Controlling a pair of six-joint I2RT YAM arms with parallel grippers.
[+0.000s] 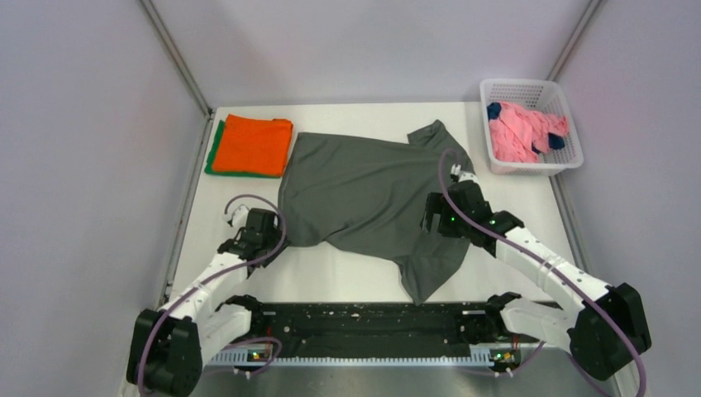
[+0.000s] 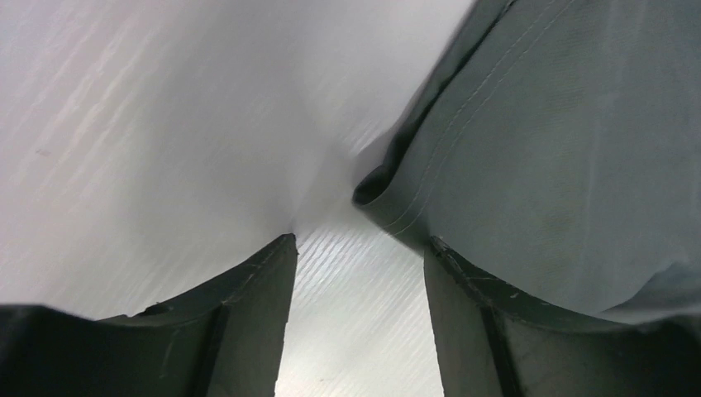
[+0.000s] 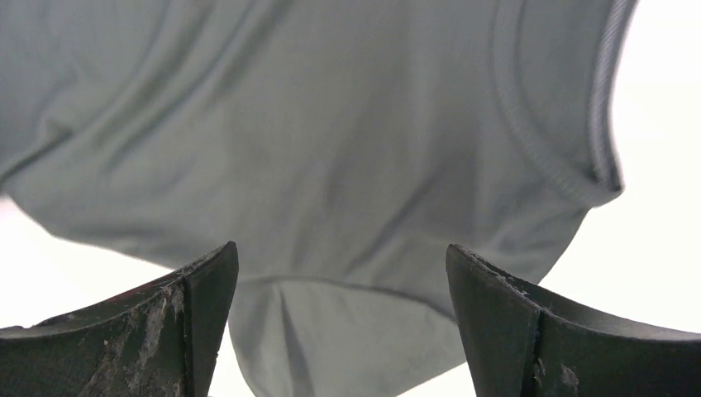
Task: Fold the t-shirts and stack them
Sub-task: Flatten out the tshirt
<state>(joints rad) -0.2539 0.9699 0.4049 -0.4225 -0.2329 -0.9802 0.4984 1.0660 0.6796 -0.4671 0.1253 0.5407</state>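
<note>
Dark olive-grey t-shirt (image 1: 372, 194): spread open across the middle of the tabletop (image 1: 347, 277), one sleeve toward the far edge, another pointing at the near edge.

Left gripper (image 1: 263, 233): open to a moderate gap, empty. Positioned low over bare tabletop near the left edge, just beside the shirt's near-left hem corner. In the left wrist view, curled hem corner just ahead of the gap; contact with the right finger cannot be told.

Right gripper (image 1: 438, 219): opened wide, empty. Positioned over the shirt's right side, ribbed neckline ahead in the right wrist view; contact with cloth cannot be told.

Orange t-shirt (image 1: 252, 145): folded on a green t-shirt (image 1: 213, 155) at the far-left corner.

Pink t-shirt (image 1: 521, 132) and navy t-shirt (image 1: 493, 109): bundled in the white basket (image 1: 529, 83) at the far-right corner.
</note>
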